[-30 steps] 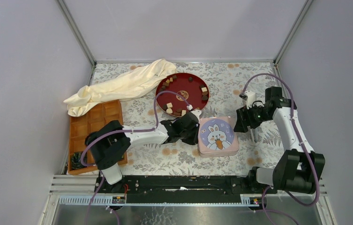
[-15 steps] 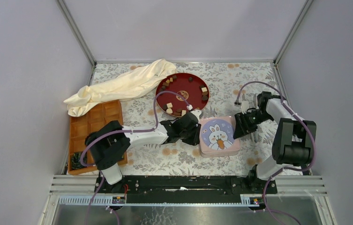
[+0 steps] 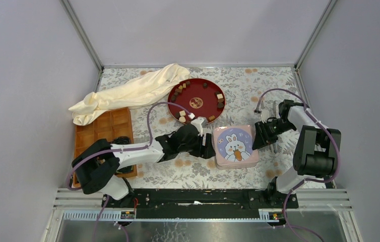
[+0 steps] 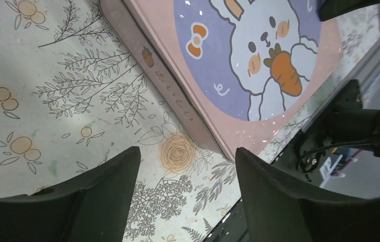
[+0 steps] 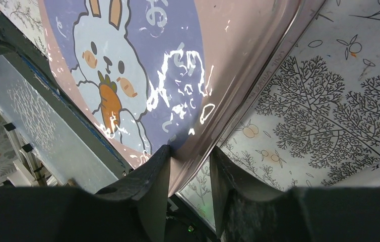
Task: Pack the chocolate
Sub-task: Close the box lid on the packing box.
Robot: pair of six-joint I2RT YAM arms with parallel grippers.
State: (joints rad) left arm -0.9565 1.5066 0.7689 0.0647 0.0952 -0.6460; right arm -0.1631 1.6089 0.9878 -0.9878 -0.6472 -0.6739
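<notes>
On cloth (image 3: 258, 85), glossy rounded tin (image 3: 235, 146) — right claw (image 5: 188, 160) pinching

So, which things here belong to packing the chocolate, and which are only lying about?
Job: small brown and cream chocolate pieces; round red plate holding them; pink square tin with rabbit lid.
Lying about, probably: cream cloth; brown wooden compartment tray.

Small brown and cream chocolate pieces (image 3: 219, 96) look too tiny for shapes, and the pink rabbit-lidded metal tin (image 4: 228, 70) overruns both wrist views.
</notes>
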